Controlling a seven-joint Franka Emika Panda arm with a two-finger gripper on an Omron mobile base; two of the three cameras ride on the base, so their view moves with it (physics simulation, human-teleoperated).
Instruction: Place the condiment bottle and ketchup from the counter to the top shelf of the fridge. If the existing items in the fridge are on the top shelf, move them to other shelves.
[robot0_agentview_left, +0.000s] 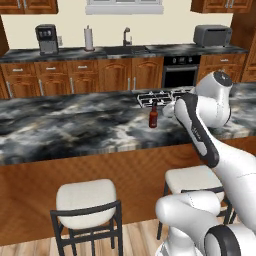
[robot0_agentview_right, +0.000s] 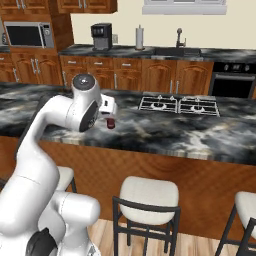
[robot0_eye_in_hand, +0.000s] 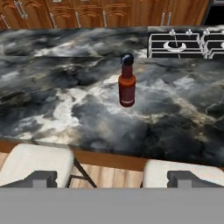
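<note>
The condiment bottle (robot0_eye_in_hand: 127, 85), slim, bright red with a black cap, stands upright on the black marbled counter (robot0_eye_in_hand: 183, 118). The left base view has this bottle (robot0_agentview_left: 153, 118) just in front of the cooktop. In the right base view my white hand covers most of the bottle (robot0_agentview_right: 111, 123). My gripper (robot0_eye_in_hand: 113, 179) hovers open over the counter's near edge, short of the bottle, its two fingertips (robot0_eye_in_hand: 43, 178) wide apart with nothing between them. The ketchup, the fridge and its top shelf are out of view.
A gas cooktop (robot0_agentview_left: 155, 97) is set into the counter behind the bottle. White-cushioned stools (robot0_agentview_left: 87, 197) (robot0_agentview_right: 148, 192) stand along the counter's near side. The back wall holds a coffee machine (robot0_agentview_left: 46, 39), sink, toaster (robot0_agentview_left: 212, 35) and oven (robot0_agentview_left: 180, 71).
</note>
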